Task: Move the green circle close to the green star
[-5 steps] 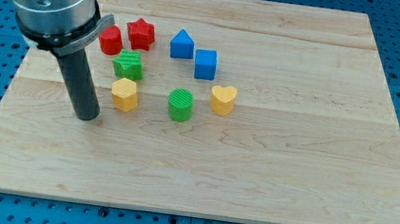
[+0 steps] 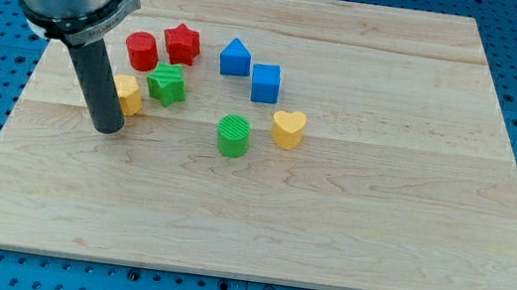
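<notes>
Here, the wooden desk [image 2: 349,217] fills most of the view and carries every block. There is no pincer on this arm, so nothing opens, closes or grips; it ends in a dark rod, and my tip [image 2: 107,129] rests on the desk toward the view's left.

Just to the right of my tip and a little toward the view's top, a yellow block [image 2: 130,94] sits partly hidden behind the rod, its shape unclear. Beyond it to the right is the green star [image 2: 166,84], close beside that yellow block. Up from there sit the red cylinder [image 2: 142,51] and the red star [image 2: 182,44].

The green circle [image 2: 234,135] lies well to the right of my tip, apart from the green star. Farther right are the yellow heart [image 2: 288,128], the blue cube [image 2: 266,83] and a peaked blue block [image 2: 235,58].
</notes>
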Tool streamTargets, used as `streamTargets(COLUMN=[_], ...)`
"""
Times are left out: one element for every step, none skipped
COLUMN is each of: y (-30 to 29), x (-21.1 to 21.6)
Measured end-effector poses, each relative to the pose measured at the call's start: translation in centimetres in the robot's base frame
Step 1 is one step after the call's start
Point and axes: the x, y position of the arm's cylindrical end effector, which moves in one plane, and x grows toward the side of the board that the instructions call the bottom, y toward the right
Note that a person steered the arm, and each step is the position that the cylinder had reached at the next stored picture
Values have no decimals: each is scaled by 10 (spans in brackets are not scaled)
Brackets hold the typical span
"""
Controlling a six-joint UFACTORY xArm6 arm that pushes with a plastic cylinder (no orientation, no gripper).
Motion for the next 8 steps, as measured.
streamTargets(y=[41,49,13,27,67,100,94,94], x=[-24,-36,-33,-47,-56,-46,1,48])
